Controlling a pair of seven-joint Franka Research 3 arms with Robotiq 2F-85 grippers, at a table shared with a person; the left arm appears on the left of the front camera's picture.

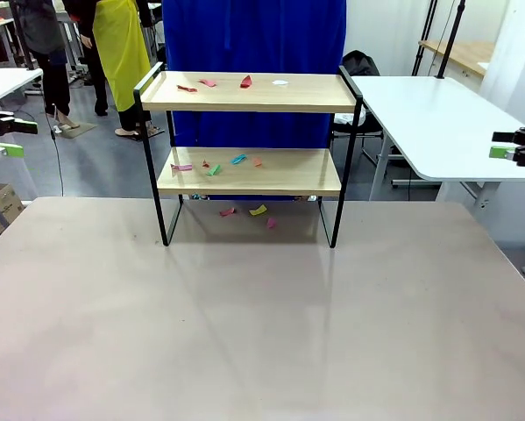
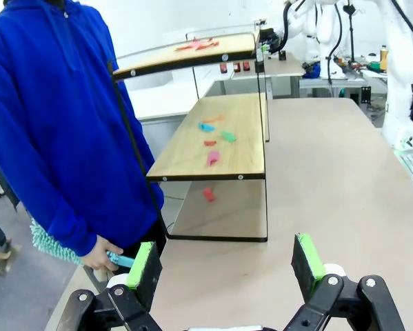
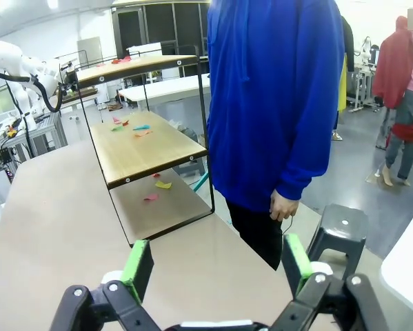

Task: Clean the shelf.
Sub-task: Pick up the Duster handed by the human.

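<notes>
The shelf stands at the far middle of the table, two light boards in a black frame. Small coloured paper scraps lie on the top board, more scraps on the lower board, and a few on the table under it. My left gripper hangs open off the table's left side, and my right gripper open off its right side. In the left wrist view the open gripper looks at the shelf end-on. So does the right gripper toward the shelf. Both hold nothing.
A person in a blue hoodie stands behind the shelf, holding a teal duster low at the side. A white table is at the right, and a black stool stands beside the person. The brown table lies bare in front.
</notes>
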